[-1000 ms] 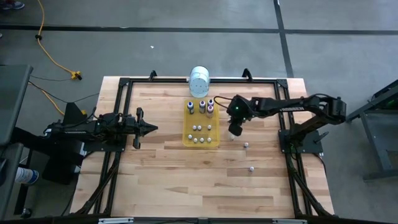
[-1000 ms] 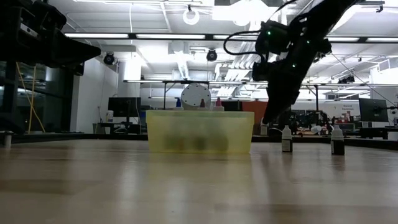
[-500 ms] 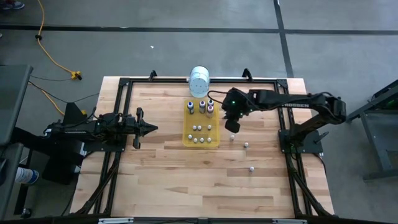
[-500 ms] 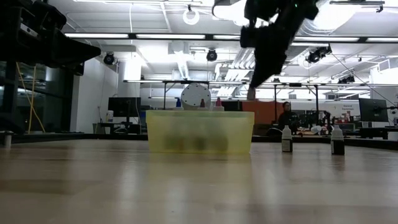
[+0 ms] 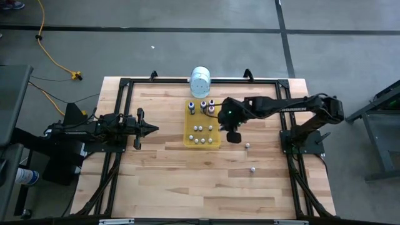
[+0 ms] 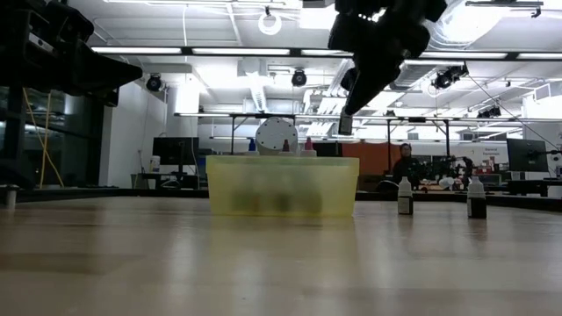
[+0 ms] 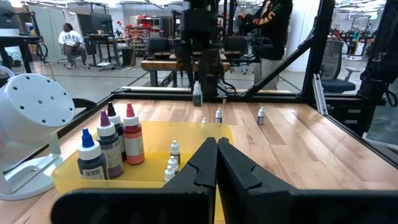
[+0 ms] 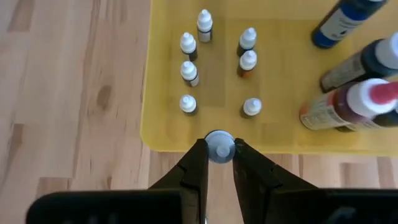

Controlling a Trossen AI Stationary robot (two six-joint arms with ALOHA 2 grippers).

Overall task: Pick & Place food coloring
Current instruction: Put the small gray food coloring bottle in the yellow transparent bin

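Observation:
The food coloring is many tiny white-capped bottles. Several stand in the yellow tray (image 5: 186,134) with taller dark bottles (image 5: 203,106) at its far end. Three loose ones (image 5: 247,145) (image 5: 252,168) stand on the wood to the right of the tray. My right gripper (image 5: 233,136) hangs high over the tray's right edge (image 8: 186,146), shut on one tiny bottle (image 6: 345,125). My left gripper (image 5: 153,129) waits shut at the table's left, level and pointing at the tray. My right gripper pinches the tiny bottle between its two fingertips (image 8: 198,155), which sit on either side of it just below the white cap (image 8: 219,148). The fingers slant down from above and from the table's right. The bottle hangs below them, clear of the table and tray.
A large white cylindrical container (image 5: 200,81) lies just beyond the tray's far end. A black frame (image 5: 125,84) runs round the table. Bare wood lies near and left of the tray. A person (image 7: 273,25) stands in the room beyond the table.
My right gripper has risen from just above the table to well above the tray's height. It has also swung toward the tray and rolled a little. The tiny bottle has gone up with it, still between the fingers.

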